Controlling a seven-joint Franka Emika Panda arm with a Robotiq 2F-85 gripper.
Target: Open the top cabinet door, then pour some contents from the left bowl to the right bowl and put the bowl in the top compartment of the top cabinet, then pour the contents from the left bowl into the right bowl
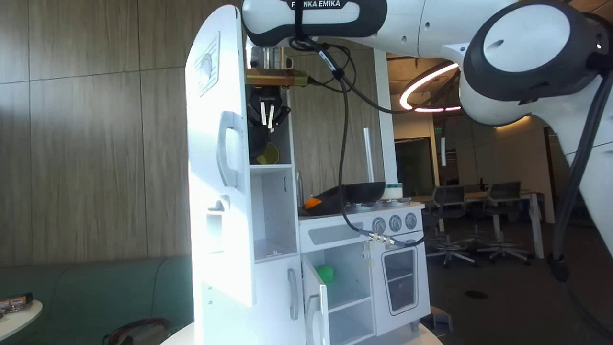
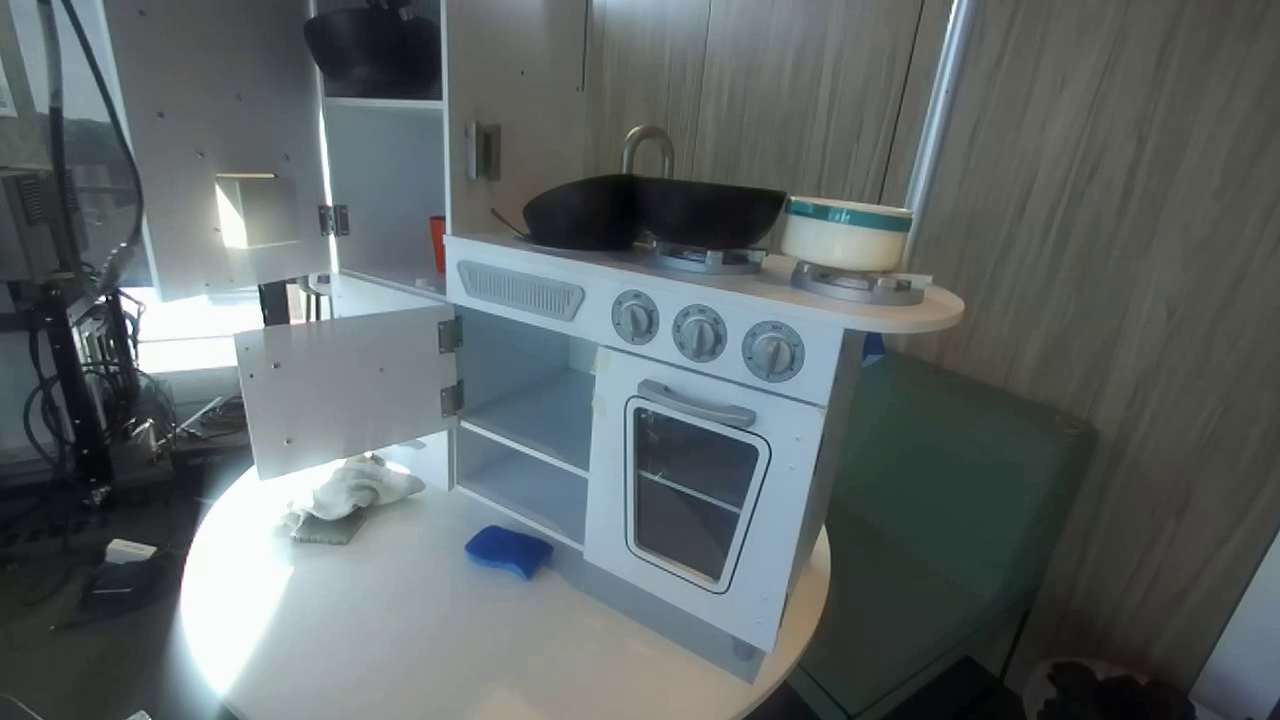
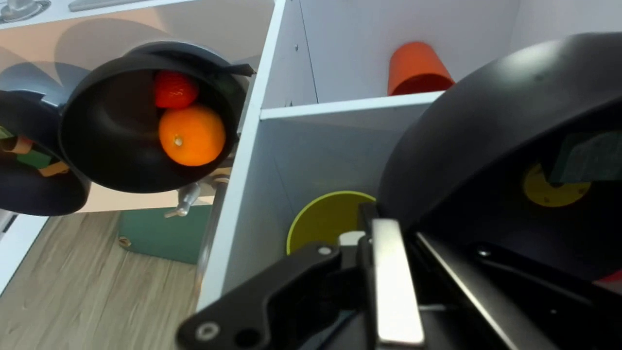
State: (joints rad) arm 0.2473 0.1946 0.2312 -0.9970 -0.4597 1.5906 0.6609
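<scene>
The top cabinet door (image 1: 206, 158) stands swung open; its inner face (image 2: 220, 120) shows in an exterior view. My gripper (image 1: 268, 128) is inside the top compartment (image 1: 284, 129) of the top cabinet (image 1: 270, 287). In the wrist view the gripper (image 3: 406, 228) is shut on the rim of a black bowl (image 3: 461, 131), which also shows above the compartment shelf (image 2: 375, 55). Whether it touches the shelf is unclear. It holds a yellow disc (image 3: 556, 189) and a dark green block (image 3: 593, 155). No bowl looks reddish-brown, so I cannot tell which is the right bowl.
Two black pans, one with an orange and strawberry (image 3: 121, 126), one with blocks (image 3: 43, 189), stand on the stove. A yellow cup (image 3: 320, 223) is beside the held bowl. An orange cup (image 3: 420, 68) is below. The lower door (image 2: 345, 390) stands open.
</scene>
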